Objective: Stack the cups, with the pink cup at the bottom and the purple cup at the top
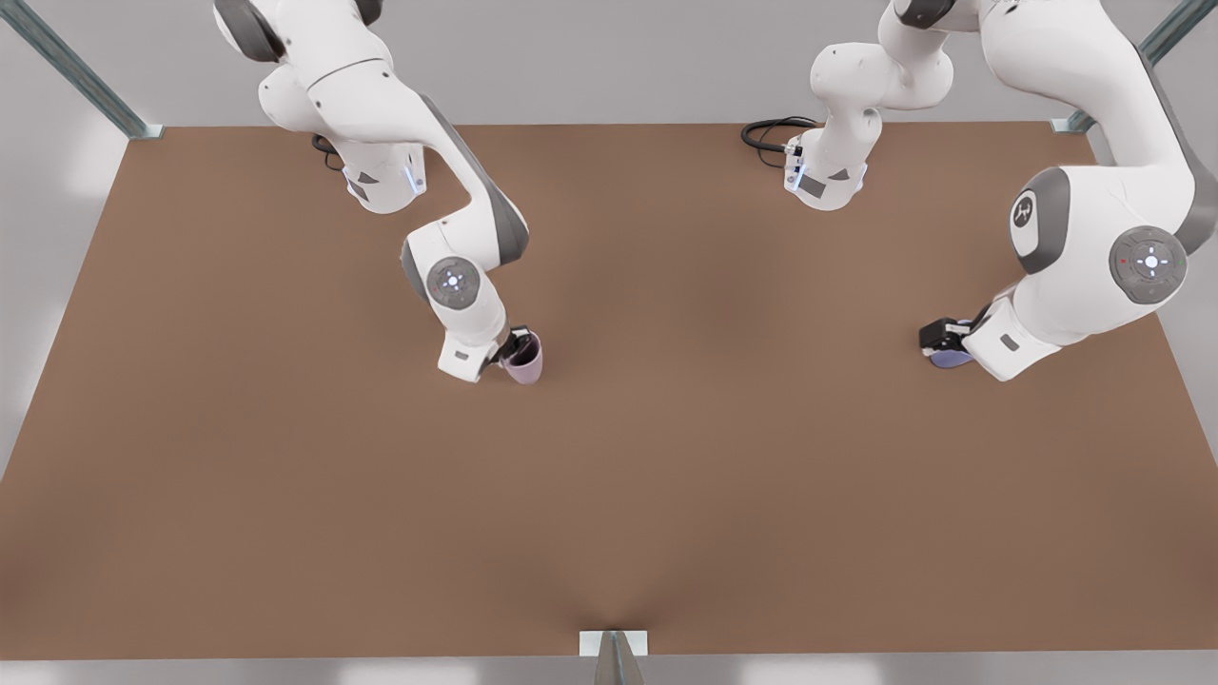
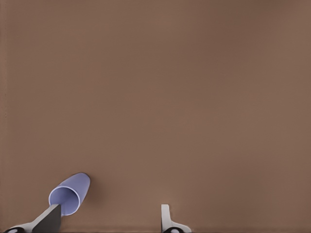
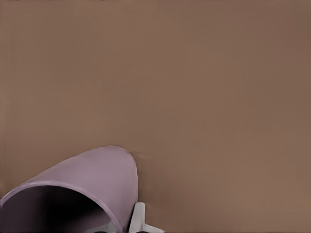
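Front view's left: right hand (image 1: 515, 348) clamped on pink cup (image 1: 526, 363) at the rim, likely for setting down as base; opposite, left hand (image 1: 945, 341) spread wide over purple cup (image 1: 952, 359) on table (image 1: 666, 476), not yet grasping

We find no readable words, numbers or brand names anywhere on the brown worktop (image 1: 609, 495) or on the two cups. The only sign we can make out is a small white emblem on the dark grey oval panel (image 1: 1026, 213) of the white arm at the front view's right, too small for us to read as letters. We also see round grey joint caps (image 1: 1149, 264) on both arms with small coloured dots around a white centre, which carry no text.
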Robot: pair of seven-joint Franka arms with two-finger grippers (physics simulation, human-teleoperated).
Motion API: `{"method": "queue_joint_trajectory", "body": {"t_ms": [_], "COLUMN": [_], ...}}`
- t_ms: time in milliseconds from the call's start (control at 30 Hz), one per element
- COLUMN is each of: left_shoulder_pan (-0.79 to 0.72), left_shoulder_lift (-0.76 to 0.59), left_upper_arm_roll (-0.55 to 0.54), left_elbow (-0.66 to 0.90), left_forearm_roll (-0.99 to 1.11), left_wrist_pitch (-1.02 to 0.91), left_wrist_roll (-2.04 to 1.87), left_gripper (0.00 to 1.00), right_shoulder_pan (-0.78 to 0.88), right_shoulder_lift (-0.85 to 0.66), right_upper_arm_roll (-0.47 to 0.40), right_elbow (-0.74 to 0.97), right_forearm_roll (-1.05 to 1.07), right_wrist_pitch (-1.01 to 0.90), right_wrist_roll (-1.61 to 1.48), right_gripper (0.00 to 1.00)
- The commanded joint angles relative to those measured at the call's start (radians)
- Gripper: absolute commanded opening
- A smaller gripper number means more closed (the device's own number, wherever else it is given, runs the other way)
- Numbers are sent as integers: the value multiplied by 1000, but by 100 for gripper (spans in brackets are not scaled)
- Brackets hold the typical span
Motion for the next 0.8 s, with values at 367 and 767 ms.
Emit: {"method": "queue_joint_trajectory", "body": {"t_ms": [367,767], "left_shoulder_pan": [161,161], "left_shoulder_lift": [32,24], "left_upper_arm_roll": [172,232], "left_elbow": [-223,-485], "left_forearm_roll": [-28,-26], "left_wrist_pitch": [180,362], "left_wrist_roll": [264,368], "left_gripper": [100,100], "right_shoulder_pan": [94,119], "right_shoulder_lift": [217,307], "right_upper_arm_roll": [68,68], "right_elbow": [281,278], "right_forearm_roll": [39,63], "right_wrist_pitch": [-7,8], "right_wrist_roll": [863,859], "right_gripper": [21,55]}}
